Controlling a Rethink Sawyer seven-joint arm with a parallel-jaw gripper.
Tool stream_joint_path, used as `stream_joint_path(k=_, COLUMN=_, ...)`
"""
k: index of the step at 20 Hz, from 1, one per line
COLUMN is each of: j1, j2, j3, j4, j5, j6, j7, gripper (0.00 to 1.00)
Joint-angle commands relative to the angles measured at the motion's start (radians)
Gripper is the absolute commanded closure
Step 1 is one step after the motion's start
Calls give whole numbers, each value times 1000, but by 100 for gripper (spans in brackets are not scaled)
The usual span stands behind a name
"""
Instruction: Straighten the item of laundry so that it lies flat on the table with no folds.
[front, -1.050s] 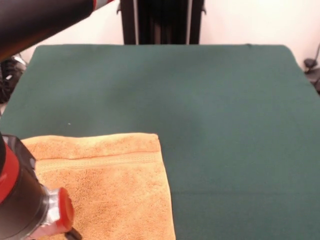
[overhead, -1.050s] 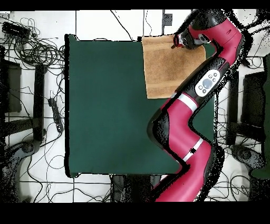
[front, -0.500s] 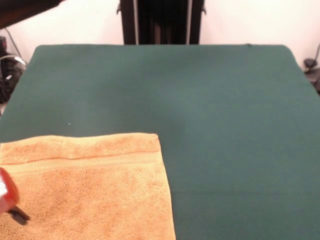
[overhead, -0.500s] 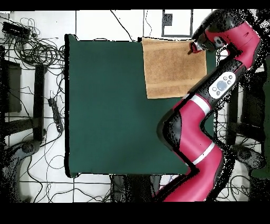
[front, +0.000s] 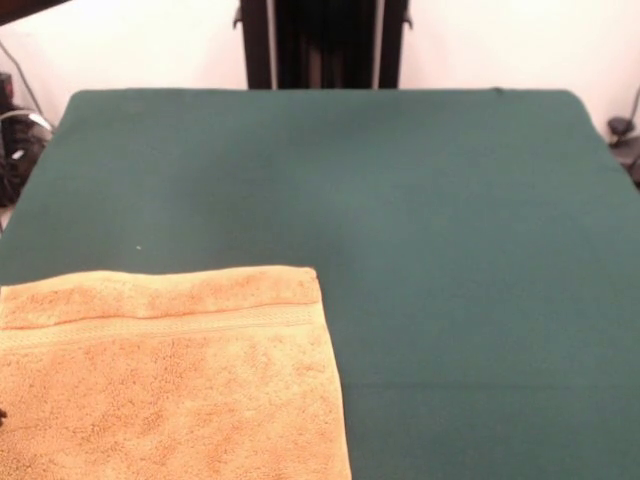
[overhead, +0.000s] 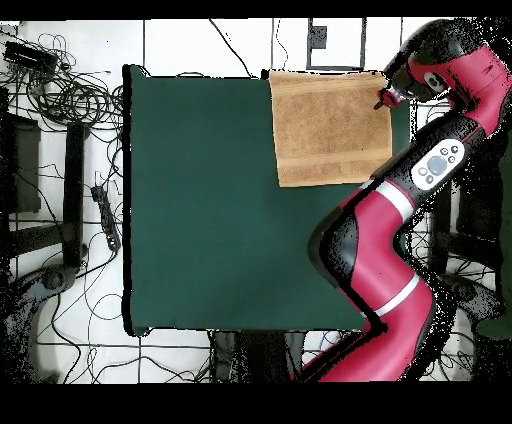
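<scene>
Nearest to us, the towel (front: 170, 385) fills the near-left corner of the table (front: 450, 250), running off the front view's left and bottom edges. We see one woven band (front: 170, 325) across it just short of its far edge. What shows looks smooth, with a straight right edge and a square far-right corner. We spot no tag.

From overhead we count a single layer, roughly square, all four edges straight, one edge about level with the table's edge (overhead: 265, 78) at the side away from the robot. We judge it is laid in the corner because that is where it was spread, and that it now reads as flat, so the task looks close to done or done.

Beyond the towel the green cloth lies bare to the far edge, nothing resting on it.

Our gripper (overhead: 383, 100) shows only overhead, at the towel's edge by the table's side, the red arm (overhead: 385, 270) bending round to it. We cannot tell how wide the claw stands, but it holds no cloth. Our guess: it sits at the border because that was the last edge worked.
</scene>
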Motion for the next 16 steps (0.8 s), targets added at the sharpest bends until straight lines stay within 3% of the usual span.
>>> stream_joint_path(k=1, j1=41, j2=39, j3=-2, j4=-90, j5=-77, j6=65, j7=-244, gripper=0)
stream_joint_path(k=6, j1=43, j2=31, j3=-27, j4=-82, j5=-77, j6=95, j7=-239, gripper=0)
stream_joint_path(k=9, j1=48, j2=9, j3=-95, j4=-60, j5=-78, j6=170, j7=-235, gripper=0)
stream_joint_path(k=12, j1=51, j2=-21, j3=-165, j4=-37, j5=-79, j6=303, j7=-194, gripper=0)
stream_joint_path(k=16, j1=49, j2=-68, j3=-224, j4=-17, j5=-79, j6=537, j7=-56, gripper=0)
